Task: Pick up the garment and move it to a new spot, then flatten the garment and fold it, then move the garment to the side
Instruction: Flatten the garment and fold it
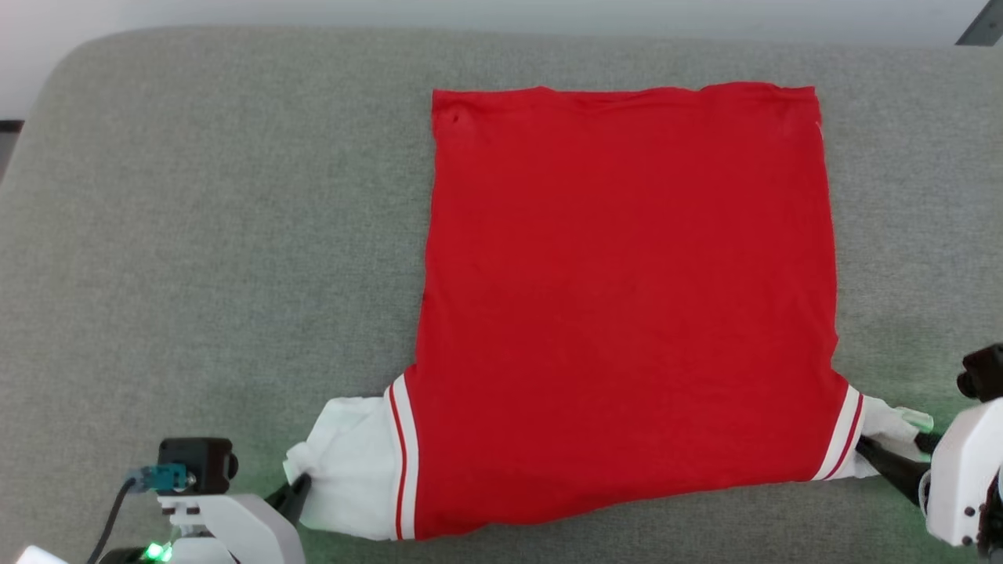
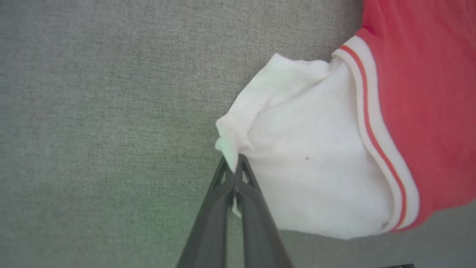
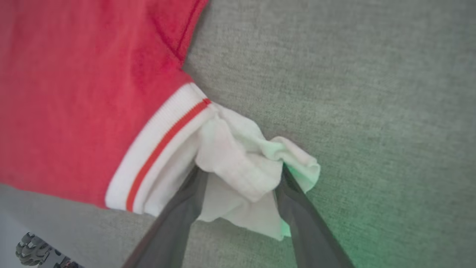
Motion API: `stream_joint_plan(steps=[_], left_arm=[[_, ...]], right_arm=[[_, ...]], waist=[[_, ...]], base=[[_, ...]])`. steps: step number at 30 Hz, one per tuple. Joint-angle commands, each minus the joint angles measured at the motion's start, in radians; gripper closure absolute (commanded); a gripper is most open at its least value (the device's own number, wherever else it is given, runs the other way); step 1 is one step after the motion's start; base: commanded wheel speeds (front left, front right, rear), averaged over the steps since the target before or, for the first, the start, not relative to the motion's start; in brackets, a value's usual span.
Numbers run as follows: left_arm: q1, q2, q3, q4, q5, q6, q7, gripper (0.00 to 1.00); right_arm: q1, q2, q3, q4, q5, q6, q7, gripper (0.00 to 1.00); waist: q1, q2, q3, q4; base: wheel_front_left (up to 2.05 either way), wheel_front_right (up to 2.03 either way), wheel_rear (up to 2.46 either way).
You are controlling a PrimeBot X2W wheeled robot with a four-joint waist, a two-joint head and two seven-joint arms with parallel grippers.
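Grey padded surface [image 1: 219, 235]; garment [image 1: 627, 298] flat, hem far; left gripper [image 2: 235, 165] pinches near-left sleeve [image 1: 353, 462]; right gripper [image 3: 241, 175] jaws spread, near-right sleeve [image 1: 889, 427] loose between them

Left wrist housing [image 1: 235, 521]: white, with a black camera block [image 1: 196, 462] on top, a teal plug [image 1: 161, 476] on a grey cable [image 1: 112, 513], and a green light [image 1: 157, 551].
Left fingers [image 2: 214, 216]: dark grey, long, triangular cut-outs near the tips.
Right wrist housing [image 1: 960, 478]: white, small dark screws [image 1: 969, 511], black block [image 1: 983, 372] above.
Right fingers [image 3: 174, 223]: dark grey, smooth.
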Motion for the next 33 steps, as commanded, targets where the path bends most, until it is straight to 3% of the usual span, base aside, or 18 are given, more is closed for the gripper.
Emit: stream_joint_plan(steps=[1,9,14,18,24,33], left_arm=[[-0.01,-0.006,0.002,0.002,0.009,-0.006,-0.005,1.0],[-0.034,-0.02,-0.004,0.0,0.029,-0.016,-0.03,1.0],[-0.069,-0.044,-0.015,-0.001,0.042,-0.03,-0.041,1.0],[-0.114,-0.07,-0.034,0.008,0.057,-0.053,-0.042,1.0],[-0.179,-0.109,-0.065,0.041,0.078,-0.088,-0.038,1.0],[-0.237,-0.158,-0.1,0.081,0.088,-0.129,-0.035,1.0]], right_arm=[[-0.001,-0.001,-0.002,0.015,-0.003,-0.005,0.01,0.0],[-0.103,0.007,-0.146,-0.169,-0.035,-0.003,0.019,0.0],[-0.264,0.043,-0.175,-0.157,-0.137,-0.003,-0.065,0.0],[-0.413,0.049,-0.139,-0.03,-0.205,-0.003,-0.152,0.0],[-0.62,0.047,-0.092,0.254,-0.275,-0.003,-0.233,0.0],[-0.838,0.046,-0.087,0.61,-0.317,-0.003,-0.176,0.0]], waist=[[0.0,0.0,0.006,0.001],[0.0,0.0,0.041,0.018],[0.0,0.0,0.082,0.046],[0.0,0.0,0.119,0.081],[0.0,0.0,0.15,0.144],[0.0,0.0,0.185,0.234]], base=[[0.0,0.0,0.0],[0.0,0.0,0.0],[0.0,0.0,0.0],[0.0,0.0,0.0],[0.0,0.0,0.0],[0.0,0.0,0.0]])
